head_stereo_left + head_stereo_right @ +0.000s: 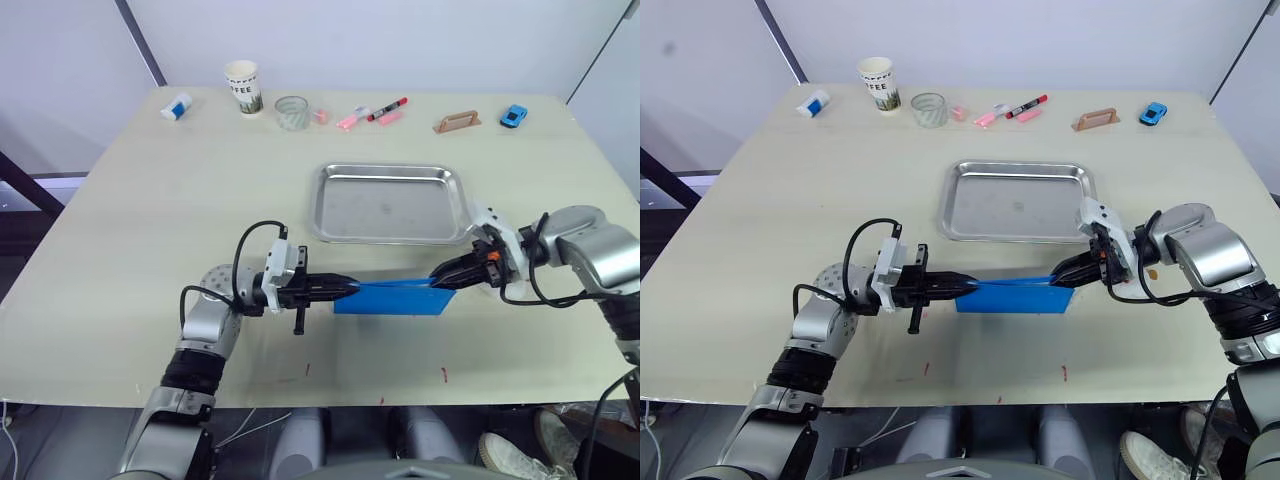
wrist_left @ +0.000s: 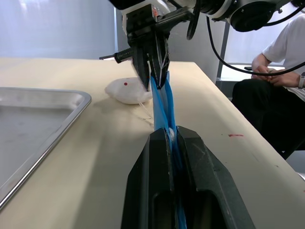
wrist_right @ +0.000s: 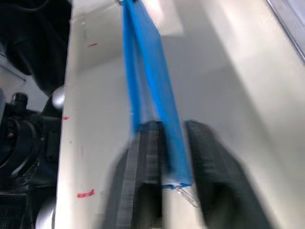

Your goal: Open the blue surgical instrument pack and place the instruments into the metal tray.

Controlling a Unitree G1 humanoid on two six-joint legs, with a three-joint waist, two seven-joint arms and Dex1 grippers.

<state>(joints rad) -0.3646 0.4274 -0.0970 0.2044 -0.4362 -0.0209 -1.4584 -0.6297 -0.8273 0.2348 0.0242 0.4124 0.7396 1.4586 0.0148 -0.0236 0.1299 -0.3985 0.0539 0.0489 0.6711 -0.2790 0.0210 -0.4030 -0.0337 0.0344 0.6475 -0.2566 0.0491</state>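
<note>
Blue surgical instrument pack (image 1: 392, 297), centre frame held above the counter (image 1: 150, 220) just below the empty metal tray (image 1: 388, 204): left gripper (image 1: 345, 288) pinches one end and right gripper (image 1: 440, 279) jaws are opening around the other, apparently to spread it open.

The blue surgical instrument pack (image 1: 392, 297) is held edge-on, its contents hidden; lettering cannot be read.
</note>
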